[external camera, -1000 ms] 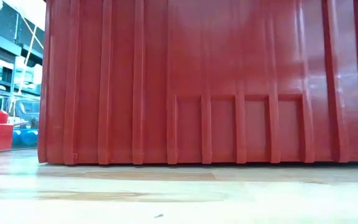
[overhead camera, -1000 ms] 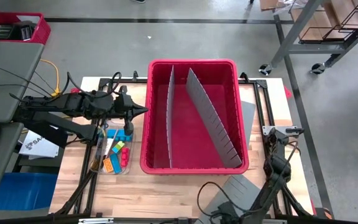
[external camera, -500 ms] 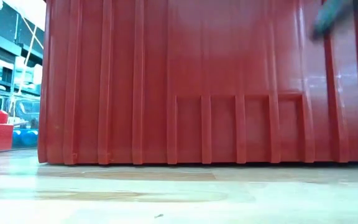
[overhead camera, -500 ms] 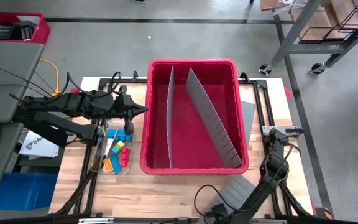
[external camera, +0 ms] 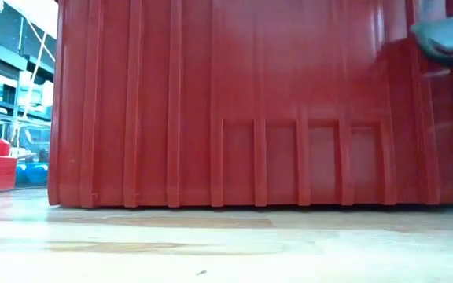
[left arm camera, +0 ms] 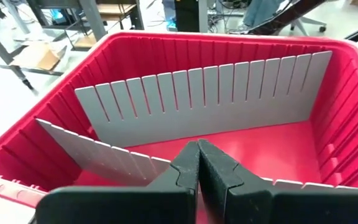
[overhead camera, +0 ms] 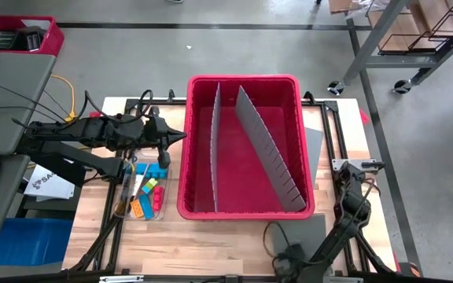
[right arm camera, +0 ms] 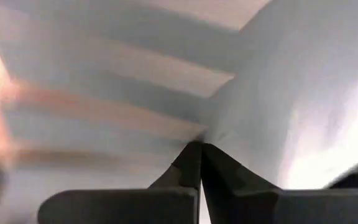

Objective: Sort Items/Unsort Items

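Left gripper (overhead camera: 181, 136) closed beside bin (overhead camera: 246, 81) rim.

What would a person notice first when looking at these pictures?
First, the big red bin in the middle of the table, with two grey dividers and nothing inside. Next, the colourful blocks lying left of it, below the shut left end effector.

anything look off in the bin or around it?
One thing: the two grey dividers in the red bin aren't parallel. The left one runs nearly straight; the right one slants from the back middle toward the front right corner, leaving wedge-shaped compartments. The compartments look empty; the items sit in a cluster left of the bin.
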Robot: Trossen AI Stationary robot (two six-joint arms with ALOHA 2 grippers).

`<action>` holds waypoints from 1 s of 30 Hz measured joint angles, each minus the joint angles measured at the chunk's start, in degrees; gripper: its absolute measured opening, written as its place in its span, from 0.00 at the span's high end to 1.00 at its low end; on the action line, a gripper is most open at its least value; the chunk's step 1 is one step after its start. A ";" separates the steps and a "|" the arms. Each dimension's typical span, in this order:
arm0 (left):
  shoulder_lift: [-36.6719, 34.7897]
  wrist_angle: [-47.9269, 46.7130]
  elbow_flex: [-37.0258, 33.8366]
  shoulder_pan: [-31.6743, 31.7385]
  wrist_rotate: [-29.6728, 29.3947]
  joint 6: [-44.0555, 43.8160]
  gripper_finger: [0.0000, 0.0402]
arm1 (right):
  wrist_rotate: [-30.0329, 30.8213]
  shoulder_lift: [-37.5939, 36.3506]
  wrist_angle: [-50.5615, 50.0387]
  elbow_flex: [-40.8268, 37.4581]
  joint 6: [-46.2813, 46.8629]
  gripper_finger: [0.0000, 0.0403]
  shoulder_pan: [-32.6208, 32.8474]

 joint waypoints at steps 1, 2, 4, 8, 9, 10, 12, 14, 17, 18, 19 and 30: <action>0.00 -0.03 0.00 0.06 -0.15 0.21 1.00 | 0.61 -0.63 -4.17 -0.14 0.09 1.00 -0.33; 0.00 -0.03 0.00 0.20 -0.44 0.53 1.00 | 1.48 -1.15 -6.82 -0.39 0.37 1.00 -0.69; 0.00 -0.09 0.00 0.42 -0.51 1.04 1.00 | 3.12 -3.17 -4.50 -4.05 0.34 1.00 -1.50; 0.00 -0.52 0.00 0.81 -0.91 1.51 1.00 | 2.17 -5.96 6.71 -15.04 0.88 1.00 -3.83; 0.00 -0.53 0.00 0.81 -0.95 1.53 1.00 | 1.42 -6.78 8.88 -17.51 0.93 1.00 -4.52; 0.00 -0.60 0.00 0.81 -0.98 1.60 1.00 | 0.90 -7.99 10.54 -19.85 1.02 1.00 -5.23; 0.00 -1.01 0.00 0.81 -1.26 2.46 1.00 | 0.33 -10.72 12.29 -24.49 1.16 1.00 -6.66; -0.04 -1.12 0.00 0.81 -1.63 4.20 1.00 | 1.09 -13.81 13.16 -28.87 1.17 1.00 -8.08; -1.06 -0.97 0.01 0.81 -3.27 6.10 1.00 | 2.88 -18.78 15.62 -34.54 0.92 1.00 -9.33; -1.73 -1.07 0.19 0.79 -3.73 6.61 1.00 | 2.75 -20.42 16.39 -36.34 0.99 1.00 -9.49; -2.30 -1.45 0.71 0.81 -4.21 6.99 1.00 | 2.57 -21.54 16.87 -37.99 0.73 1.00 -9.51; -12.70 -1.77 7.21 0.63 -5.08 4.86 1.00 | 2.10 -23.41 21.65 -52.13 3.40 1.00 -16.36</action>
